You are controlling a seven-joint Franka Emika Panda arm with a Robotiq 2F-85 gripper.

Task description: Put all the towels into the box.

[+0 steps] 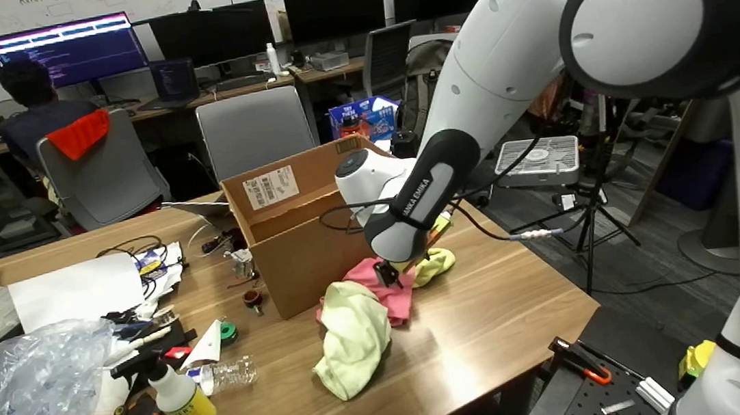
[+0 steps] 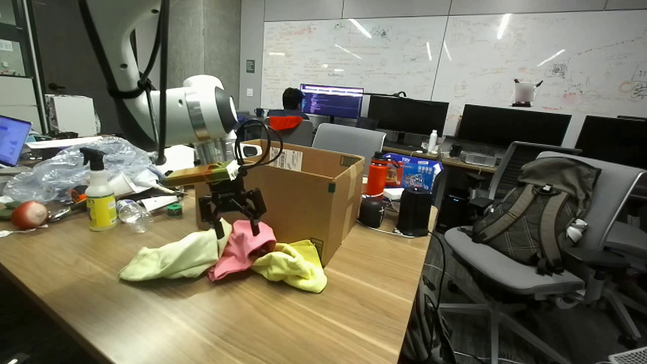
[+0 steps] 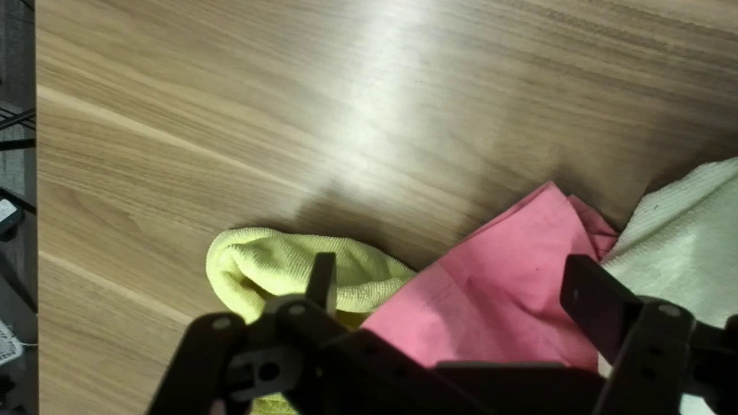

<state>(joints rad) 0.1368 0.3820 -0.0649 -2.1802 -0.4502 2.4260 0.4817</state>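
Three towels lie crumpled on the wooden table against the cardboard box, outside it. The pink towel (image 1: 393, 296) (image 2: 241, 253) (image 3: 507, 276) lies in the middle. The pale green towel (image 1: 352, 336) (image 2: 174, 256) (image 3: 686, 248) and the yellow towel (image 1: 437, 266) (image 2: 297, 267) (image 3: 271, 259) lie on either side of it. The open-topped box (image 1: 304, 266) (image 2: 295, 202) stands upright behind them; its floor is hidden. My gripper (image 1: 396, 276) (image 2: 237, 231) (image 3: 450, 276) points down over the pink towel, fingers wide apart and empty. Whether the fingertips touch the cloth is unclear.
A spray bottle (image 1: 186, 405) (image 2: 101, 202), a clear plastic bottle (image 1: 233, 373), a green tape roll (image 1: 228, 332) and plastic wrap (image 1: 27, 408) lie to one side of the box. An orange bottle (image 2: 376, 177) and a black speaker (image 2: 414, 212) stand beyond its other side.
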